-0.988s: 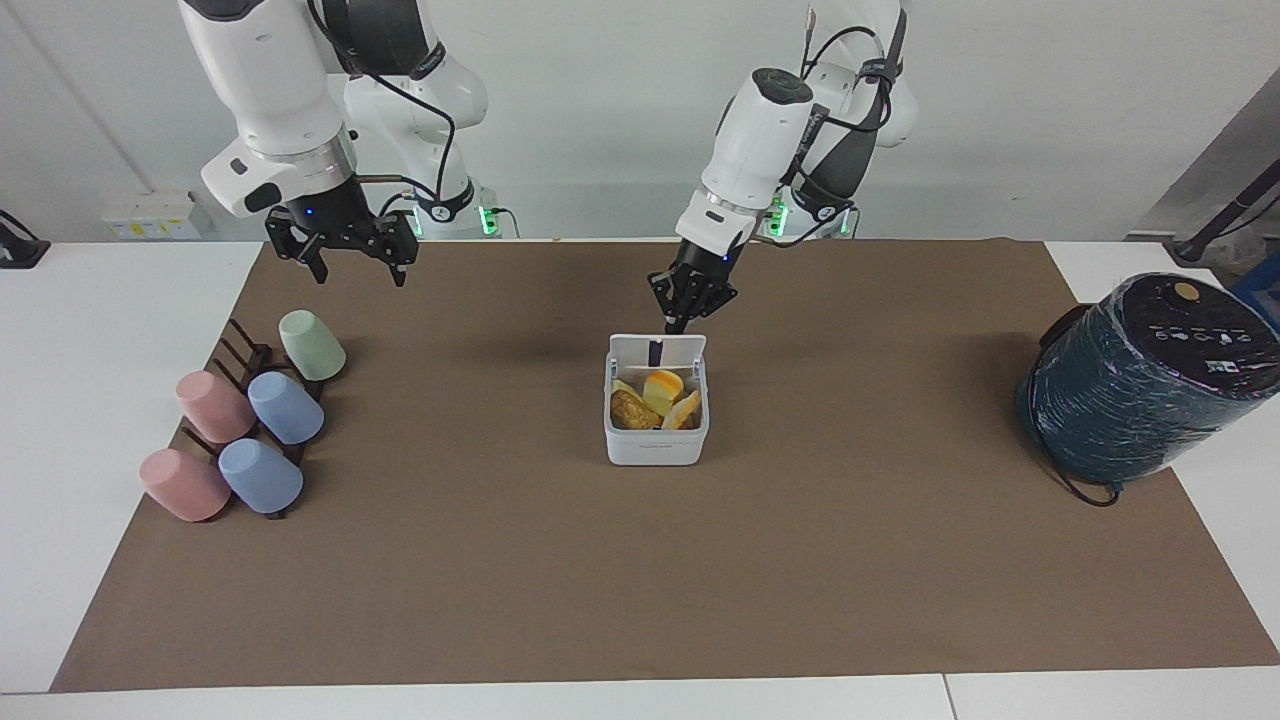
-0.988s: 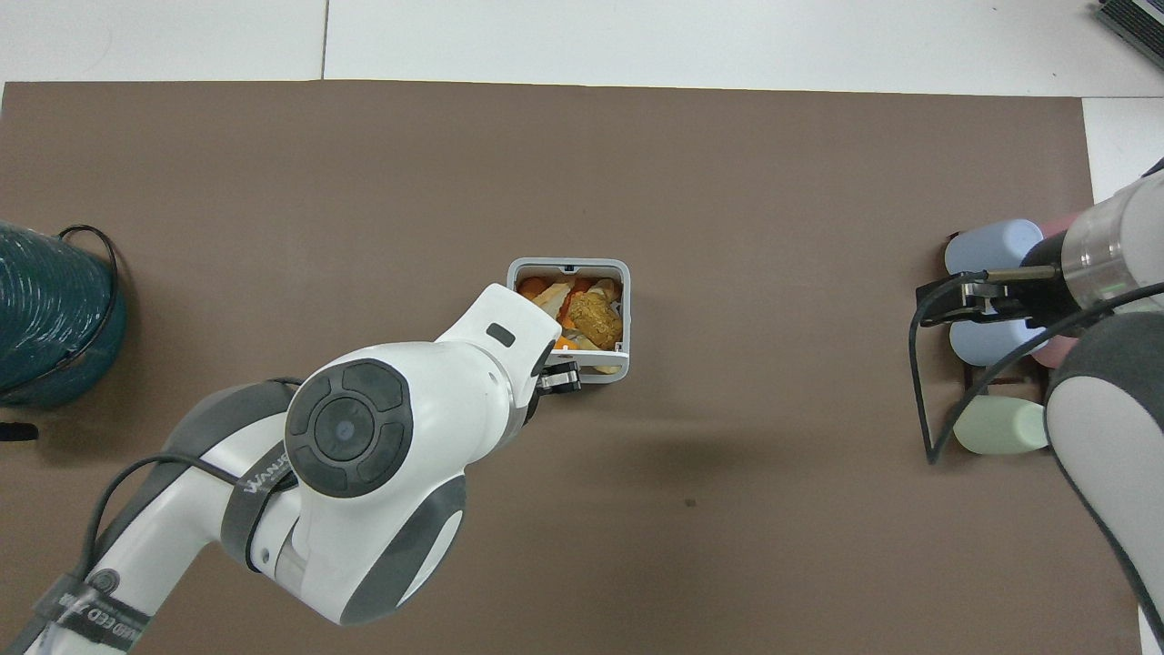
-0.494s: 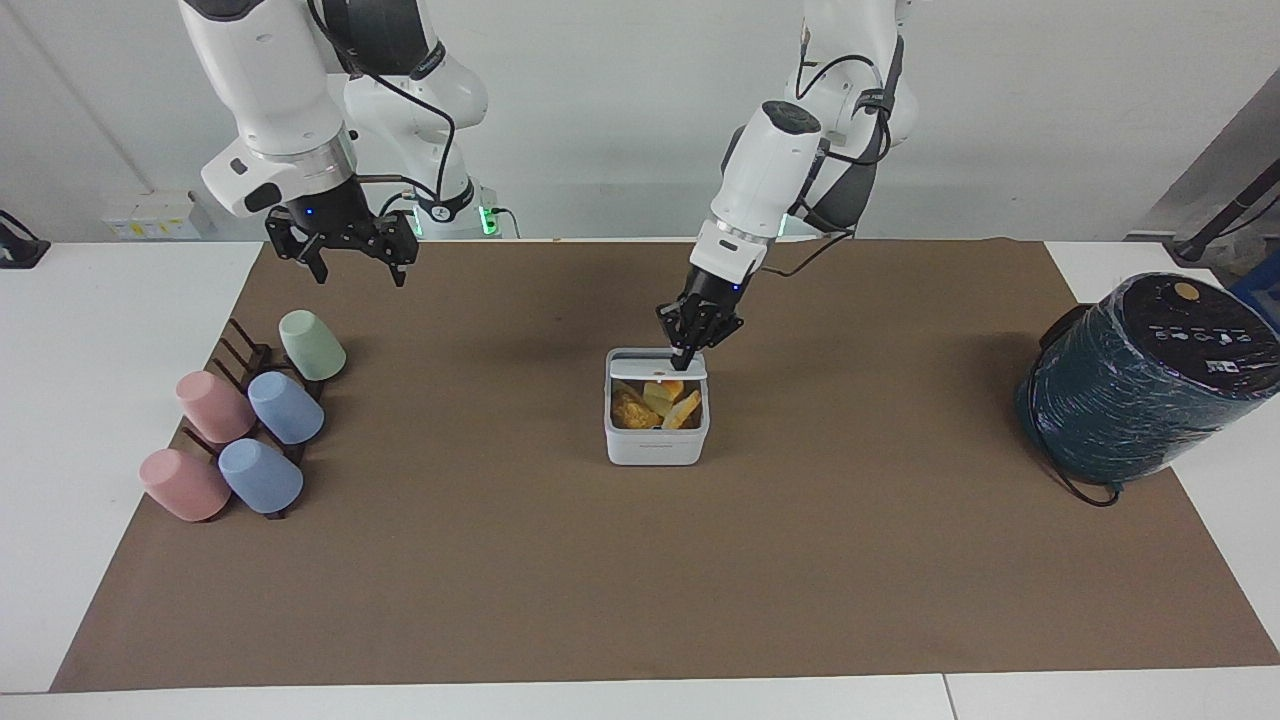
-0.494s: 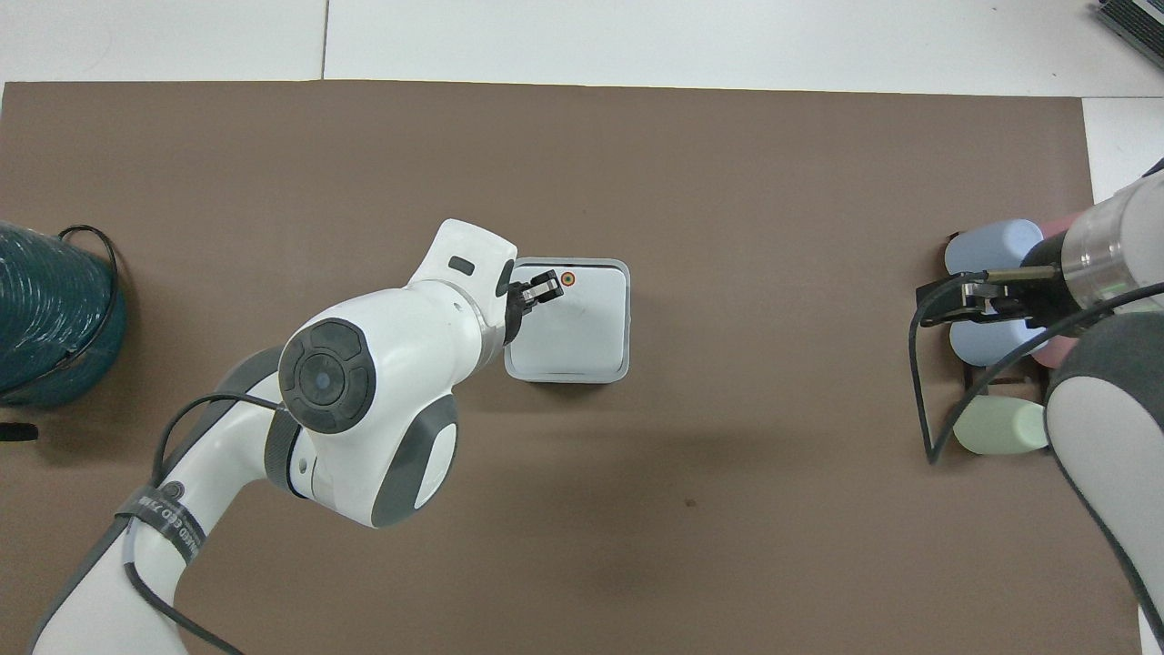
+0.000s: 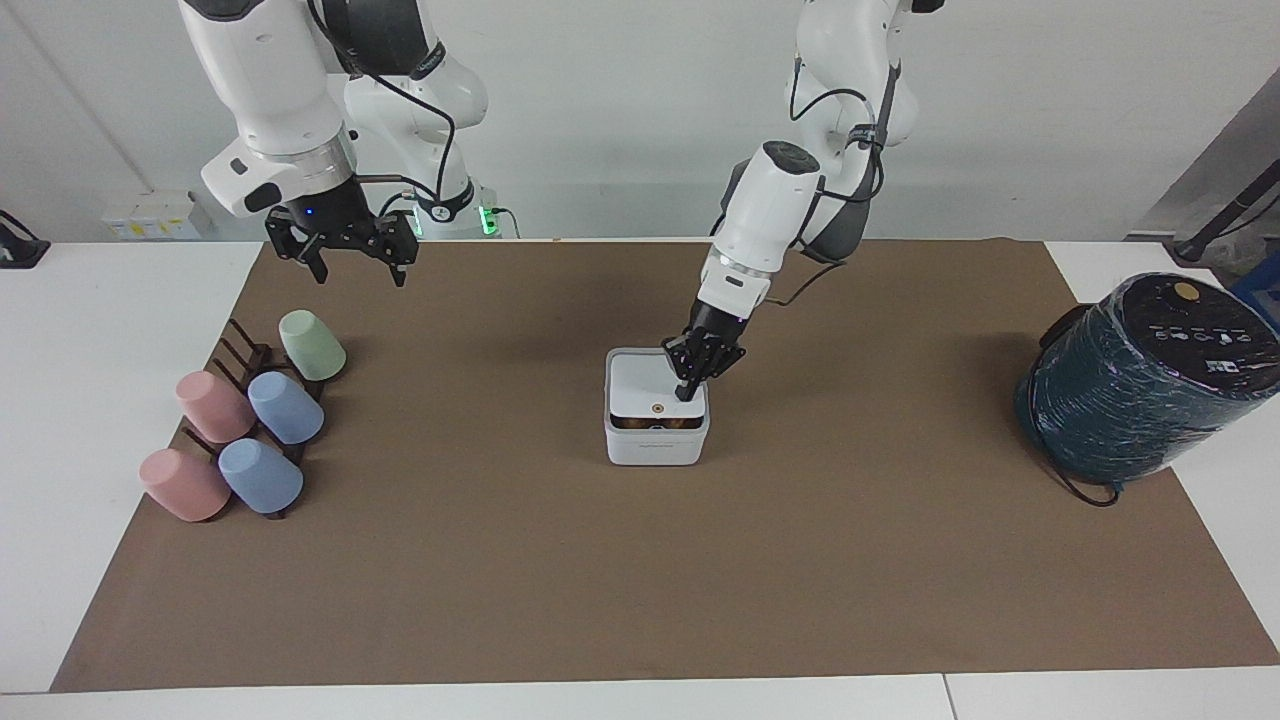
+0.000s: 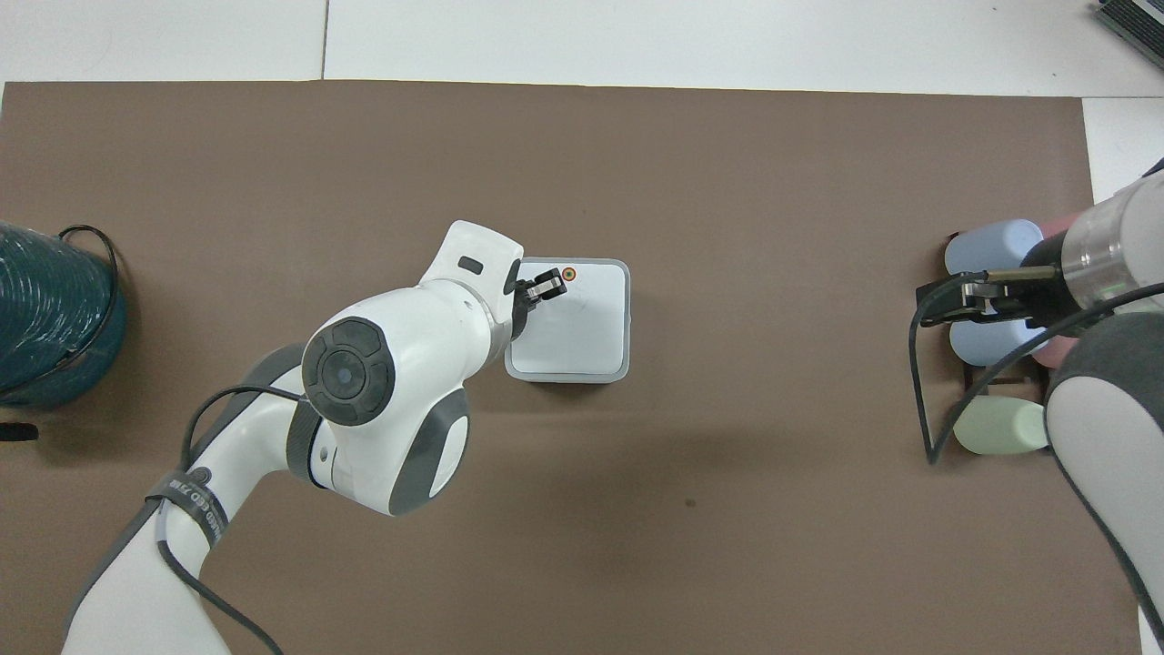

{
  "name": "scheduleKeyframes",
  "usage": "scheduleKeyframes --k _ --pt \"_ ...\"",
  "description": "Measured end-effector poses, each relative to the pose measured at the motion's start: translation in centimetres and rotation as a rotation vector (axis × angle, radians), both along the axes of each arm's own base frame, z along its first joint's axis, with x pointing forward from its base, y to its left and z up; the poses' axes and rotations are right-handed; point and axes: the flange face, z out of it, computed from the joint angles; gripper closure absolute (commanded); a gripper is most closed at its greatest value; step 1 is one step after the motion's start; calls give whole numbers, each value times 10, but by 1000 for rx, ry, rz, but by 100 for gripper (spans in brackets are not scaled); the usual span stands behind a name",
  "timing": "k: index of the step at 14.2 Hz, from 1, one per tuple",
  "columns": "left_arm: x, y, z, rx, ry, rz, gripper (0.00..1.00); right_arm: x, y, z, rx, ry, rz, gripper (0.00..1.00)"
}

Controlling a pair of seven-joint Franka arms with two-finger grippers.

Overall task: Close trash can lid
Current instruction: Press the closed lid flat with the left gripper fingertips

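Observation:
The small white trash can stands mid-table on the brown mat, also in the overhead view. Its white lid lies almost flat on top, orange dot up. A thin gap at its front edge still shows food inside. My left gripper is shut and its tip presses on the lid near the corner toward the left arm's end; it also shows in the overhead view. My right gripper waits open in the air near the cup rack, seen too in the overhead view.
A dark rack with several pastel cups lies at the right arm's end of the mat. A large dark teal cylinder with a cable stands at the left arm's end. The brown mat covers most of the table.
My left gripper moved forward and down over the trash can, pushing the lid from upright to almost flat. The food is now nearly covered. The right arm has not moved.

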Motion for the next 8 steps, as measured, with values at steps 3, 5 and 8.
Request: scheduleKeyframes --k 3,5,8 --pt "0 -1 -3 2 2 -1 91 0 0 0 0 0 0 0" --pt "0 -1 -4 1 -2 -1 91 0 0 0 0 0 0 0" --pt "1 -3 -3 -1 -5 -2 91 0 0 0 0 0 0 0"
